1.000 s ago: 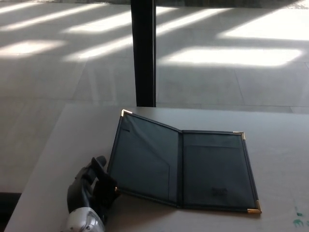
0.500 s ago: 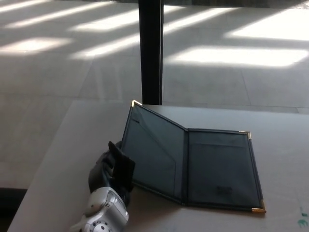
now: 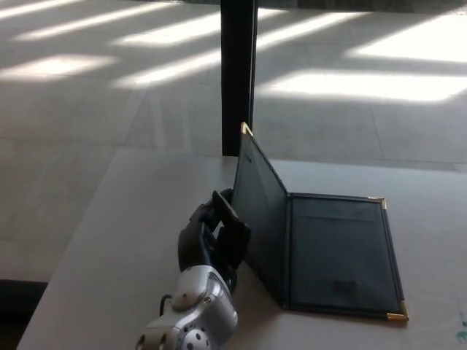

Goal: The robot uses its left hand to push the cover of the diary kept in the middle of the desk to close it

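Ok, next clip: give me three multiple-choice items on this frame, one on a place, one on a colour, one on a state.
1. Where is the left hand?
A. against the outside of the diary's raised left cover
B. on the right page
C. off the desk

2. What colour are the diary's corner caps?
A. silver
B. gold
C. red

3. How does the left cover stand?
A. flat on the desk
B. fully closed
C. lifted steeply, near upright

Answers: 1 A, the hand sits at the cover's outer face. 2 B, the visible corners glint gold. 3 C, the cover rises from the spine while the right half lies flat.
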